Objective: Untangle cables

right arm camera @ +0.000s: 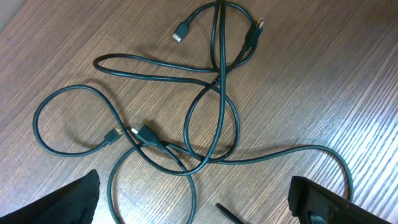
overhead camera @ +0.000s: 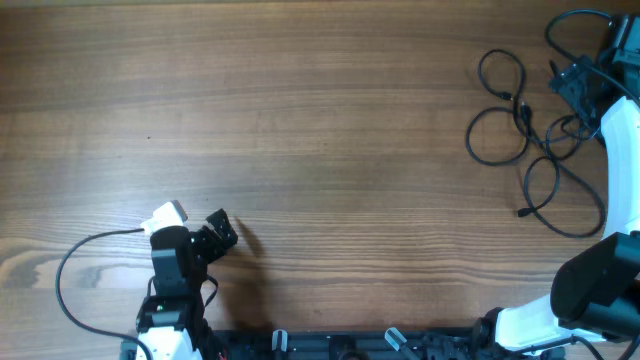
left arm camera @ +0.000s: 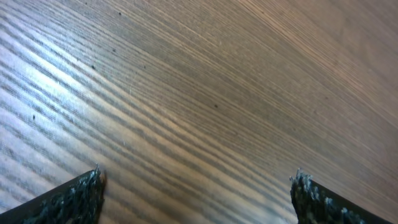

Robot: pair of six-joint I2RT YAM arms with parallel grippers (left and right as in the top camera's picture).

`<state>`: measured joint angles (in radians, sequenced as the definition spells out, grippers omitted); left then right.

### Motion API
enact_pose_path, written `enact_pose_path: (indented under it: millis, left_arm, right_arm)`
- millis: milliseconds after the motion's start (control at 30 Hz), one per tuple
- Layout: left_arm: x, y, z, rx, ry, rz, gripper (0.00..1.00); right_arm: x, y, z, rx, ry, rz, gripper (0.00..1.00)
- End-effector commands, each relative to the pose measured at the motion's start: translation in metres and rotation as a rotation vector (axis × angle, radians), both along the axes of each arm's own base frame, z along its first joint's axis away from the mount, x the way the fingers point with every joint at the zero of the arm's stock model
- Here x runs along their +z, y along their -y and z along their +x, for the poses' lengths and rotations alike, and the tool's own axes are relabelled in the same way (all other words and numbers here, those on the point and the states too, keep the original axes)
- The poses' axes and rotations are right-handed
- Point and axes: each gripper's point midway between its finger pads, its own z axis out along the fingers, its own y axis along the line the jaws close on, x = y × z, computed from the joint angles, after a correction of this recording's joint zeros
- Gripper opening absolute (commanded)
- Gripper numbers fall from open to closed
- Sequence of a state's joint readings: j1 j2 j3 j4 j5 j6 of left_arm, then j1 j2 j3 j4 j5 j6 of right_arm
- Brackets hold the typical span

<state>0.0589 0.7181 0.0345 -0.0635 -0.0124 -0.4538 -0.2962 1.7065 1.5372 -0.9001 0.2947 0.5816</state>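
Observation:
The cables [overhead camera: 521,112] lie at the table's far right as thin black cords in loose, overlapping loops. In the right wrist view the cables [right arm camera: 214,81] cross each other near the middle, with small plugs at the top [right arm camera: 180,32] and at the left [right arm camera: 114,135]. My right gripper [overhead camera: 572,84] hovers over the right side of the loops. It is open and empty, with the loops lying on the wood well below its fingers [right arm camera: 194,182]. My left gripper [overhead camera: 220,232] is far away at the lower left, open and empty over bare wood [left arm camera: 198,176].
The wooden table [overhead camera: 300,120] fills the view. A thicker black wire [overhead camera: 62,278] loops from the left arm at the lower left. The right arm's white link [overhead camera: 622,160] runs along the right edge. Another black wire [overhead camera: 575,20] curves at the top right corner.

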Motion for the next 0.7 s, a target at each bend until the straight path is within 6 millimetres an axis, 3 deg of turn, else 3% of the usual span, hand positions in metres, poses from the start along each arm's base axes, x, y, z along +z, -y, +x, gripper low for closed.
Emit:
enact_pose_path:
  millis: [0, 267, 667]
  left_arm:
    - [0.016, 0.012, 0.004, -0.061, 0.103, -0.011, 1.00]
    - [0.071, 0.025, 0.019, -0.169, 0.348, 0.078, 1.00]
    - [0.119, 0.042, 0.019, -0.263, 0.565, 0.146, 1.00]
  right_arm:
    - [-0.010, -0.001, 0.001, 0.007, -0.024, 0.010, 1.00]
    - [-0.010, -0.001, 0.001, 0.008, -0.024, 0.010, 1.00]
    - [-0.010, -0.001, 0.001, 0.007, -0.024, 0.010, 1.00]
